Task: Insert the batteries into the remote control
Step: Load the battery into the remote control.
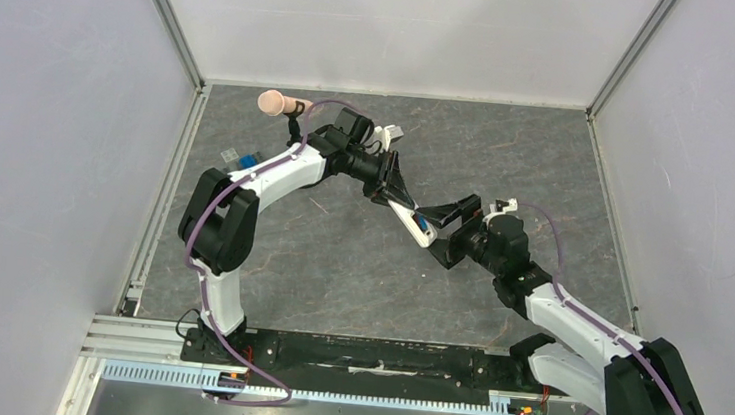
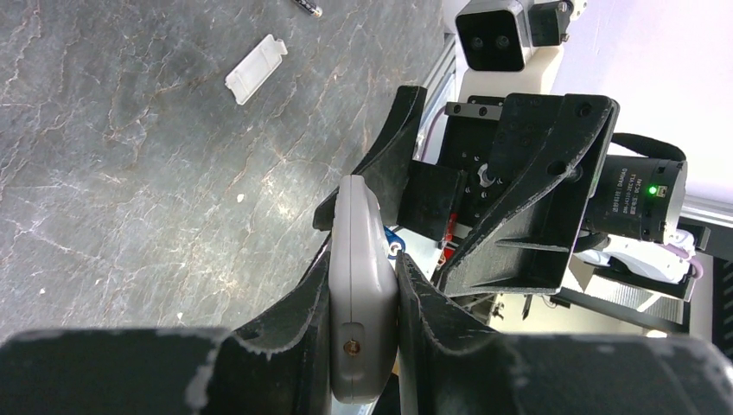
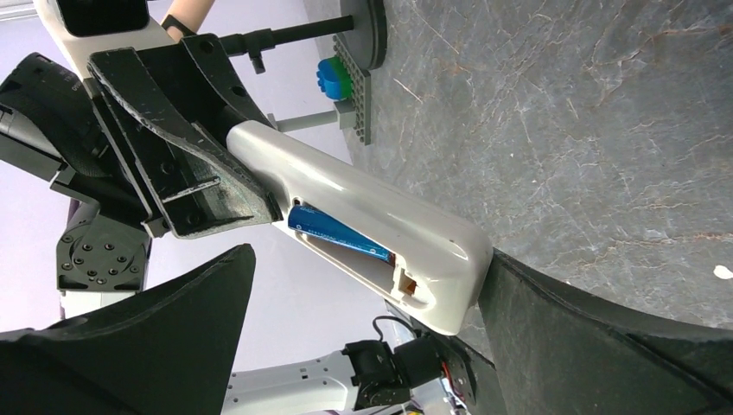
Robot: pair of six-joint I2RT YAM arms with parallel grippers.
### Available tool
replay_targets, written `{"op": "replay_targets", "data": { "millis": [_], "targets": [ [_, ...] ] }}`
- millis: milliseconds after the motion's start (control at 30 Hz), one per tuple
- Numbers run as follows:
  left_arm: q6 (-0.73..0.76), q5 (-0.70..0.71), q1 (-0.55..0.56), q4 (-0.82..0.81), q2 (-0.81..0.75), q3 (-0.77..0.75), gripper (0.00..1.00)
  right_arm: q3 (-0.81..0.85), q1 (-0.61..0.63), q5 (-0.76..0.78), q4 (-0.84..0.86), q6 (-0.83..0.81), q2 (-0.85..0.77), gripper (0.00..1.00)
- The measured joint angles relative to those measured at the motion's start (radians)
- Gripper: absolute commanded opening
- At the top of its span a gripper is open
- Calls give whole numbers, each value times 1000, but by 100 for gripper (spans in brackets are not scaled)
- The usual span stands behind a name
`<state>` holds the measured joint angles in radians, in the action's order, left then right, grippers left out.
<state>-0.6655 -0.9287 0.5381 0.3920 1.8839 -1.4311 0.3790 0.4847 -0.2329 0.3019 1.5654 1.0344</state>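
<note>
Jaws first: from above you see the left gripper (image 1: 392,192) clamped on the upper end of the remote control (image 1: 414,221), which hangs tilted above the tabletop (image 1: 338,265) between the two arms. Your right gripper (image 1: 448,218) has its jaws spread, one on each side of the remote's lower end. A pink microphone (image 1: 274,103) stands near the far left corner, behind the left arm.

Your left wrist view shows the two black fingers (image 2: 302,320) pressing on both flat sides of the pale remote control (image 2: 361,285), seen edge-on. A sliver of blue (image 2: 391,239) peeks out just beside its far end. On the tabletop (image 2: 130,173) beyond lies a small white cover (image 2: 255,69), and a dark battery with a silvery tip (image 2: 306,8) sits at the top edge, well apart from the remote.

Your right wrist view looks into the remote's open compartment, where the blue battery (image 3: 341,233) lies slanted. The right fingers (image 3: 173,328) stand wide apart on either side, not visibly touching it. A blue and green toy brick on a grey plate (image 3: 341,82) shows behind.
</note>
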Motion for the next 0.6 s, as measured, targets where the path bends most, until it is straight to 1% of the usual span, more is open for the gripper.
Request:
{"op": "replay_targets", "data": {
  "millis": [200,367,600],
  "targets": [
    [0,-9,-1,-5,0,2,2,-6,0,1,32,26,18,98],
    [0,-19,0,-5,0,2,2,-23,0,-3,68,45,31,91],
    [6,-19,1,8,0,2,2,-100,0,5,159,93,27,81]
  ]
}}
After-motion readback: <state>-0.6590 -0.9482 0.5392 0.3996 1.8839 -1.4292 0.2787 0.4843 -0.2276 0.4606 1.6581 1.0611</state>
